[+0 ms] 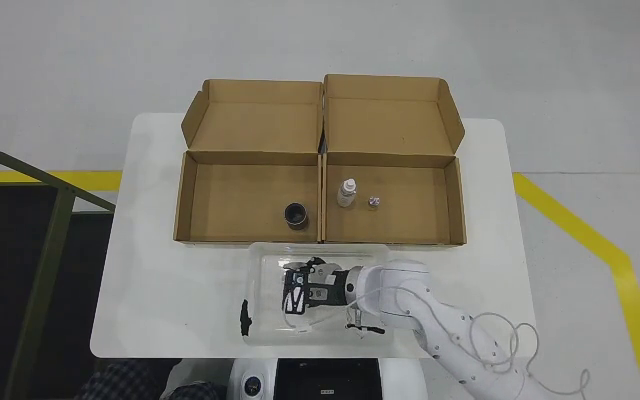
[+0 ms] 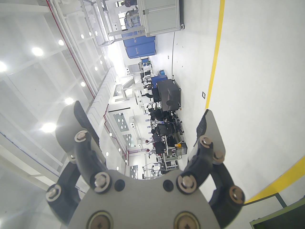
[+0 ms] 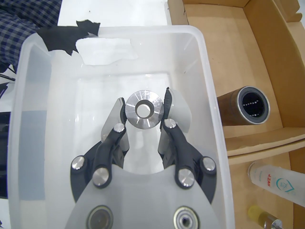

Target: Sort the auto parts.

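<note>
Top: clear bin (image 1: pixel 300 248) at 6 o'clock on white bench (image 1: pixel 150 250), R claw (image 1: pixel 297 290) down inside it. Two open cardboard boxes at 12 o'clock, side by side: L box (image 1: pixel 183 200) w/ dark bearing (image 1: pixel 296 213); R box (image 1: pixel 455 200) w/ white bottle (image 1: pixel 346 192) + small part (image 1: pixel 374 201). Black tape scrap (image 1: pixel 244 317) at bin's 9 o'clock end.

L wrist: L claw (image 2: pixel 143 109) released, fingers wide apart, aimed off at hall.

R wrist: R claw clenched on metal ring (image 3: pixel 144 111), pads touching both sides, inside bin. Bearing standing upright in box just beyond bin wall.
</note>
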Robot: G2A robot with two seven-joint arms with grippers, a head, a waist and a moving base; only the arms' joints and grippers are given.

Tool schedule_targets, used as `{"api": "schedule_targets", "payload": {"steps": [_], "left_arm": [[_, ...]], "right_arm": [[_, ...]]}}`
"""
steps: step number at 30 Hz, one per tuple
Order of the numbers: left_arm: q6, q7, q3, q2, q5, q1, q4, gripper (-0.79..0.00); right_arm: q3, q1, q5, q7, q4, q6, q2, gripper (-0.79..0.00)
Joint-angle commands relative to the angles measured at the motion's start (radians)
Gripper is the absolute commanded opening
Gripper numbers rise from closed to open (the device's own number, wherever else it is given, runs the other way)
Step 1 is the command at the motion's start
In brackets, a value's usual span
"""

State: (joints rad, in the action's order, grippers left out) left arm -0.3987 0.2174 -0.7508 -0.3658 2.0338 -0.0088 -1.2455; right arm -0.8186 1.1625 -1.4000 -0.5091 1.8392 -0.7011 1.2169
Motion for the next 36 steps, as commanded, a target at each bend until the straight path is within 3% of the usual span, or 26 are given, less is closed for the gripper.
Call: {"api": "schedule_targets", "payload": {"steps": [1,14,36], "left_arm": [[0.0,0.0,0.0,0.0,0.0,0.0,0.0,0.0],[0.0,0.0,0.0,0.0,0.0,0.0,0.0,0.0],[0.0,0.0,0.0,0.0,0.0,0.0,0.0,0.0]], "right_arm": [[-0.014,0.007,0.012,0.005,0.015,-0.007,-0.003,-0.785],[-0.151,0.053,0.085,0.021,0.16,-0.058,-0.036,-0.785],[-0.312,0.054,0.214,0.056,0.288,-0.028,-0.061,-0.785]]}}
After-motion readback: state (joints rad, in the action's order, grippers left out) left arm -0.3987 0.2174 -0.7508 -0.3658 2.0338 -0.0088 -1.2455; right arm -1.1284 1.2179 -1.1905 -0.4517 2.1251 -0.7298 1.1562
